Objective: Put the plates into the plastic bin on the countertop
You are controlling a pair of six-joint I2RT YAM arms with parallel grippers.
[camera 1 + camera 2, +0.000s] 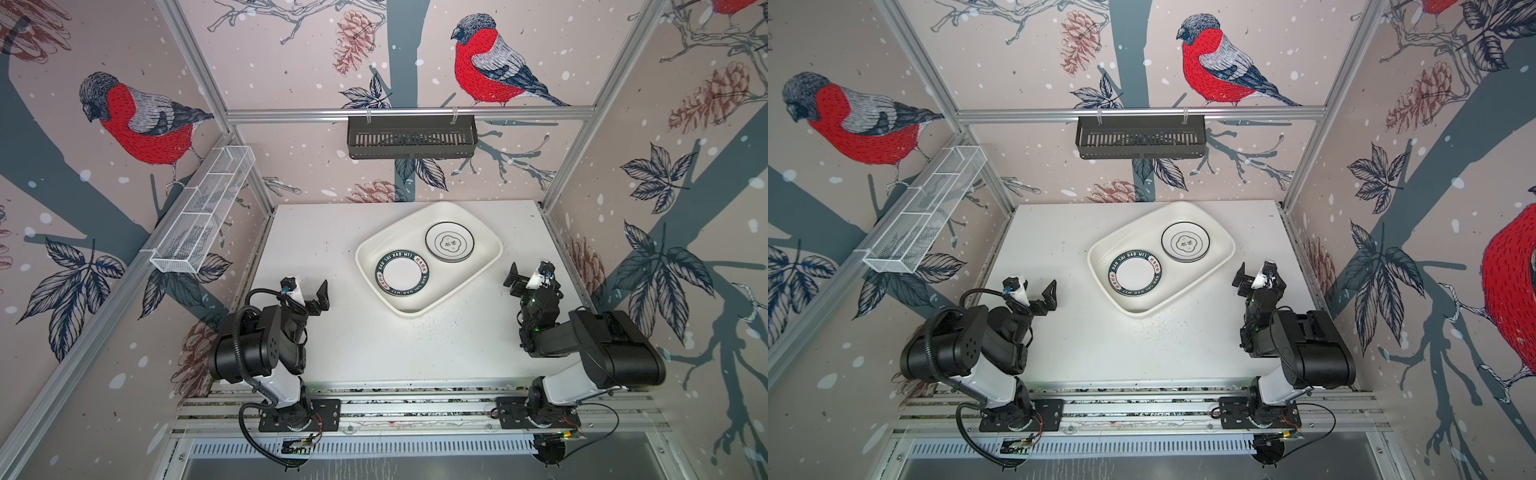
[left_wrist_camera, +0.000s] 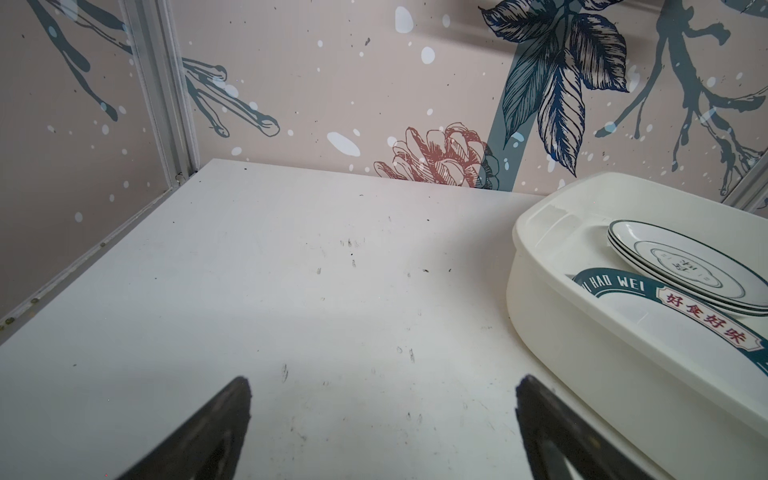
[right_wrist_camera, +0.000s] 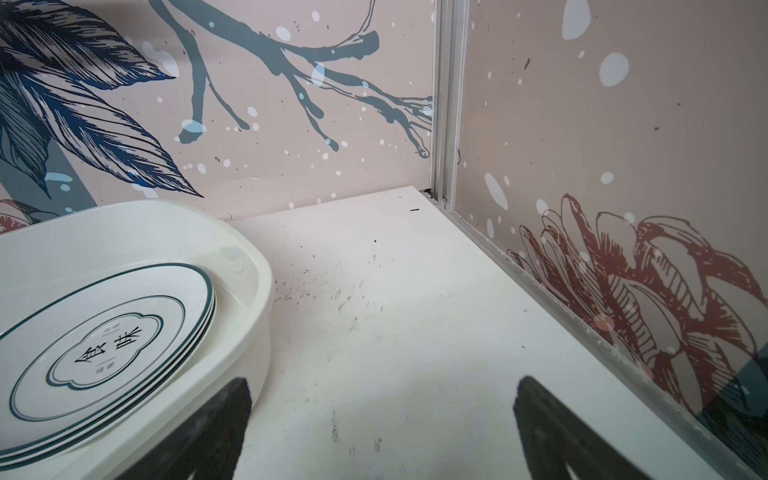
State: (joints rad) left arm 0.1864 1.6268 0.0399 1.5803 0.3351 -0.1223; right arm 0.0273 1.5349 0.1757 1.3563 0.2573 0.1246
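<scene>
The task is judged done: the green-lettered plate [image 1: 400, 276] and black-rimmed plate stack [image 1: 449, 241] are set inside the plastic bin [image 1: 405, 241], none is left on the countertop [image 1: 324, 232], and the left gripper [image 1: 308, 291] and right gripper [image 1: 527, 276] are spread, empty.

Ahead of me a black slotted basket [image 1: 411, 137] hangs by two clips from the aluminium crossbar [image 1: 291, 114] on the back wall. Along my left wall a white wire-mesh rack [image 1: 203, 212] runs in compartments. Every wall wears wallpaper [image 1: 270, 83] of red-breasted birds [image 1: 490, 62], pine cones [image 2: 440, 158] and dark leaves [image 1: 660, 174].
</scene>
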